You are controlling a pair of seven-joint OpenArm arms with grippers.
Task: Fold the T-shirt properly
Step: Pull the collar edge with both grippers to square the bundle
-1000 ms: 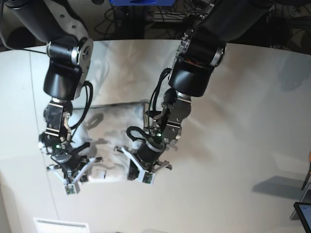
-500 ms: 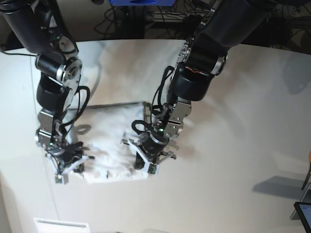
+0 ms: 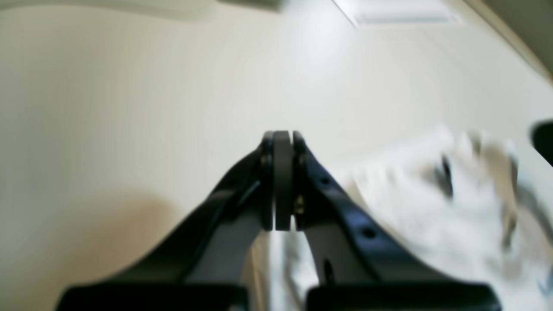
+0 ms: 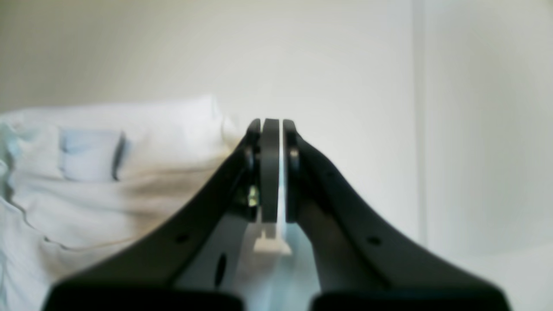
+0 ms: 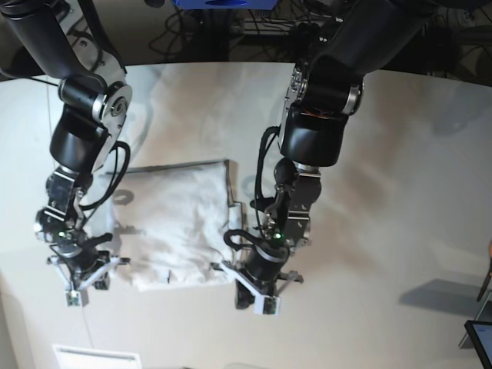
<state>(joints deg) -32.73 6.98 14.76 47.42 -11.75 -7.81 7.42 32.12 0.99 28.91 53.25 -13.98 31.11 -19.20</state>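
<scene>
The white T-shirt [image 5: 173,223] lies on the tabletop folded into a wrinkled, roughly square pile. In the base view my left gripper [image 5: 257,296] hangs just off the shirt's front right corner, shut with nothing in it. My right gripper [image 5: 77,286] is just past the front left corner, also shut and empty. The left wrist view is blurred: pads pressed together at the left gripper [image 3: 283,138], over bare table, with the T-shirt [image 3: 432,211] to the right. In the right wrist view the right gripper [image 4: 271,125] is shut, with the T-shirt [image 4: 108,172] to its left.
The off-white table [image 5: 400,231] curves away at the back, with cables and dark gear behind it. A white label [image 5: 96,356] sits at the front edge and also appears as a label [image 3: 397,13] in the left wrist view. A dark screen corner [image 5: 480,342] shows at the lower right.
Both grippers have slid outward off the shirt, the left one to the right and forward, the right one to the left. The shirt now lies flatter, free of both grippers.
</scene>
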